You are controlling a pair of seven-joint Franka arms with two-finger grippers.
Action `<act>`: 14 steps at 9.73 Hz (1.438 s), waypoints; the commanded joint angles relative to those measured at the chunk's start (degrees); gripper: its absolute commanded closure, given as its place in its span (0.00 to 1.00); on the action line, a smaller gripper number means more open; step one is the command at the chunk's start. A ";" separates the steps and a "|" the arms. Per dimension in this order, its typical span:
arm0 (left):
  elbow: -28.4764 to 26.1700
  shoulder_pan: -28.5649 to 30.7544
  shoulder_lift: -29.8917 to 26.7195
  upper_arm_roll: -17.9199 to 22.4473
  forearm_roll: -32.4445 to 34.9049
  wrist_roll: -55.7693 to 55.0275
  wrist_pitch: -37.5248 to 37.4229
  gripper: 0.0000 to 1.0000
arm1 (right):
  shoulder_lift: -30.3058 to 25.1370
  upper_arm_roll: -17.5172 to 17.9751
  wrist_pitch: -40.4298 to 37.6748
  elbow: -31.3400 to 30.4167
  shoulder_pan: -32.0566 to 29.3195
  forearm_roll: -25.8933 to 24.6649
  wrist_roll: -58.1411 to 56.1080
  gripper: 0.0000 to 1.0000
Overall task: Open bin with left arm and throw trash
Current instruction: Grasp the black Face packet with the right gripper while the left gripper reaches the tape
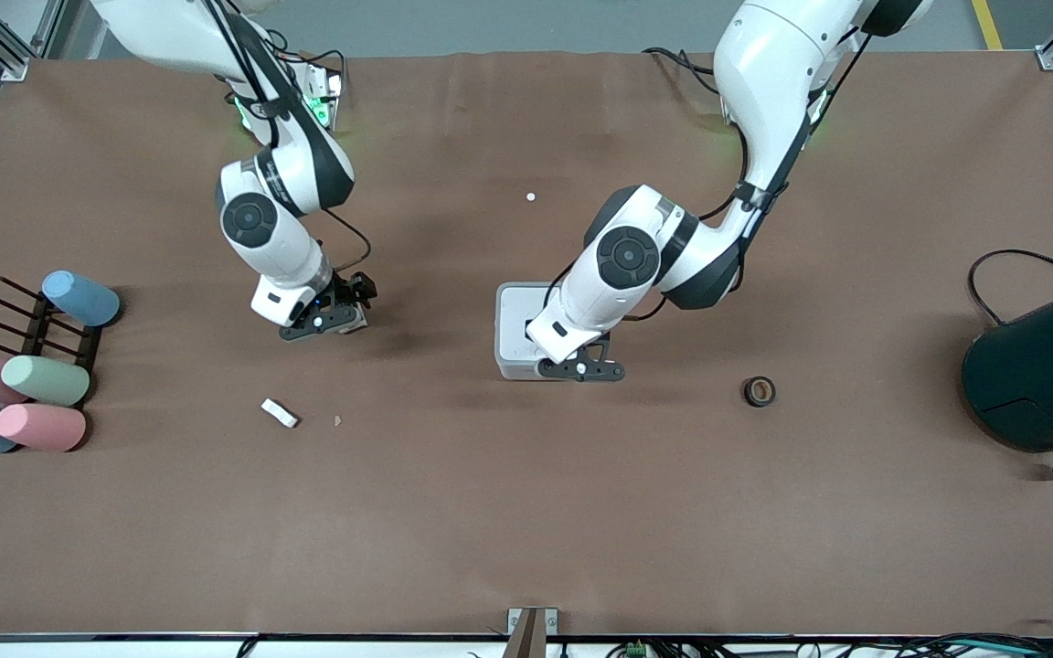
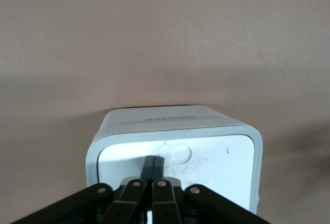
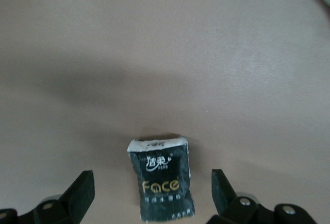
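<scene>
The bin [image 1: 515,315] stands mid-table with its flat white lid [image 2: 216,167] down. My left gripper [image 1: 581,367] is shut and empty, its fingertips [image 2: 153,165] over the lid, at the bin's edge nearer the front camera. My right gripper [image 1: 335,318] is open low over the table toward the right arm's end. In the right wrist view the black tissue packet [image 3: 162,180] lies flat between its spread fingers [image 3: 82,190], untouched. The front view hides the packet under the hand. The white paper scrap [image 1: 279,412] and the dark tape ring [image 1: 760,391] lie on the table nearer the front camera.
A large dark teal round container [image 1: 1043,366] lies at the left arm's end. A black rack [image 1: 42,324] with several pastel cups [image 1: 44,379] sits at the right arm's end. A tiny white dot [image 1: 530,196] and a tan crumb [image 1: 337,420] lie on the brown tabletop.
</scene>
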 commanded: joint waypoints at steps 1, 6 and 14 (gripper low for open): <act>0.92 -1.59 -0.29 0.12 -1.94 -1.65 -1.18 1.00 | 3.78 -0.37 4.64 -0.33 1.60 -0.49 -0.50 0.00; 3.12 10.85 -7.87 1.62 3.07 12.58 -17.88 0.95 | 5.21 -0.46 2.48 -0.07 1.17 -0.93 -0.24 0.81; -16.71 25.92 -4.17 1.27 12.74 29.46 1.59 0.00 | 8.26 -0.02 -26.02 39.97 5.72 10.68 29.94 1.00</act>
